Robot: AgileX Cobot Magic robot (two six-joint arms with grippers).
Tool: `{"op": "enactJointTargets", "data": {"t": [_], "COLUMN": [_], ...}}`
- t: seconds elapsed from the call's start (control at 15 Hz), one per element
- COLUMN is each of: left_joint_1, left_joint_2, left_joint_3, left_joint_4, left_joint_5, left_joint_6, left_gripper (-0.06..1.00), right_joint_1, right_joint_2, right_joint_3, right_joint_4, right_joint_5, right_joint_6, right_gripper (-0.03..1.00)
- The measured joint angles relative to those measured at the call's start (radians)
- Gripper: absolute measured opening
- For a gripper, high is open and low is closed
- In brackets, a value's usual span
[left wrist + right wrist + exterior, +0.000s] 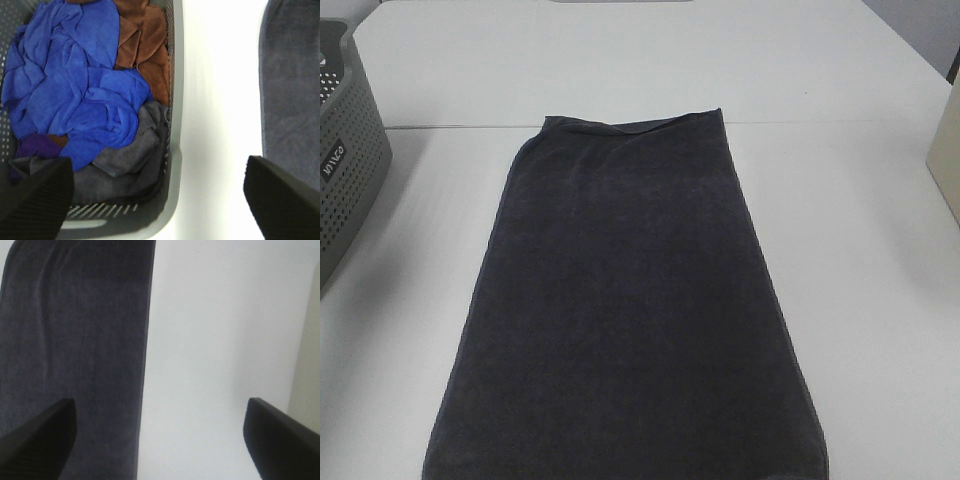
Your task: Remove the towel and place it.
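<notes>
The table (860, 200) is white and carries everything. Largest on it is the towel (625, 300), dark charcoal, laid out flat and long down the middle, its far hem a little rumpled. It lies smooth and spread, which I judge is how it was meant to be placed, so the task looks close to done.

At the table's left edge stands the grey perforated basket (345, 150), apart from the towel. My left wrist view shows it holding a blue cloth (75, 85), a brown cloth (142, 45) and a grey cloth (130, 160), heaped loosely.

My left hand (160, 200) hangs above the basket's near rim, fingers spread wide with nothing between them. My right hand (160, 440) is likewise wide open and empty, hovering over the towel's right edge and bare table.
</notes>
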Motion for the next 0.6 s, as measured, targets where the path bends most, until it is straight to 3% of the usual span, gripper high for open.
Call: {"op": "enactJointTargets", "data": {"t": [0.47,0.6], "left_joint_1": [0.000,0.000], "left_joint_2": [-0.430,-0.600], "left_joint_3": [0.298,0.438], "left_joint_4": [0.002,0.008], "left_joint_5": [0.019,0.018], "left_joint_6": [0.000,0.004], "left_gripper": [0.87,0.87], "right_joint_1": [0.000,0.000], "right_joint_2": [-0.581,-0.700], "right_joint_3": [0.473,0.576], "right_joint_4": [-0.059,-0.062], "right_joint_5": [0.001,0.002], "right_joint_6": [-0.007,-0.008], "right_gripper": [0.87,0.87]}}
